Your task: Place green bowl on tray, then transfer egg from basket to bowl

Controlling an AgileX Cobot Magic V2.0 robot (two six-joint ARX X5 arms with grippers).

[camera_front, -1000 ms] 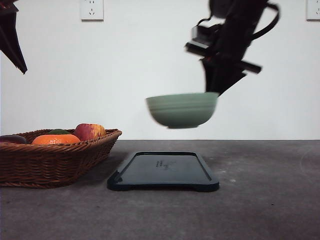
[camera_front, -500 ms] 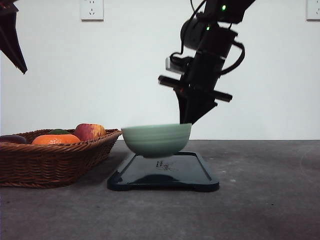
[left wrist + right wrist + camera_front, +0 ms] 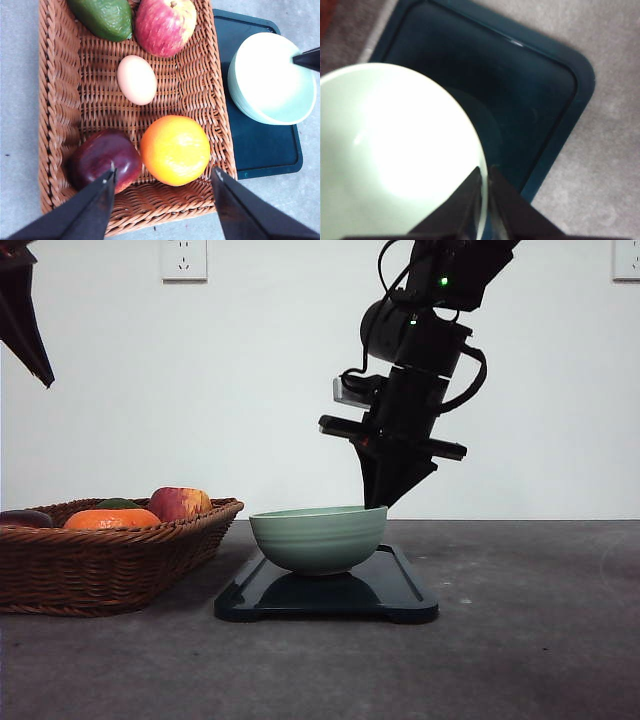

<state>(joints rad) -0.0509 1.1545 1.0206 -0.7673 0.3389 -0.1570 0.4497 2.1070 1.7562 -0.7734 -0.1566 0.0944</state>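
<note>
Green bowl (image 3: 318,538) sits upright on the tray (image 3: 400,592), left of tray centre in the front view, base touching the tray floor. Right hand (image 3: 376,502) is pinched narrow on the bowl rim at roughly 3 o'clock of the bowl; the right wrist view shows one finger inside and one outside the rim wall (image 3: 481,200), so it's holding the bowl. Tray lies flat on the grey counter (image 3: 520,640). Basket (image 3: 110,550) sits at 9 o'clock of the tray, just beside it. Inside it: egg (image 3: 136,79) near the middle, orange (image 3: 175,150), dark red apple (image 3: 102,159), red-yellow apple (image 3: 165,25), avocado (image 3: 102,17). Left hand (image 3: 162,192) hangs above the basket, fingers spread wide, gripping nothing.
</note>
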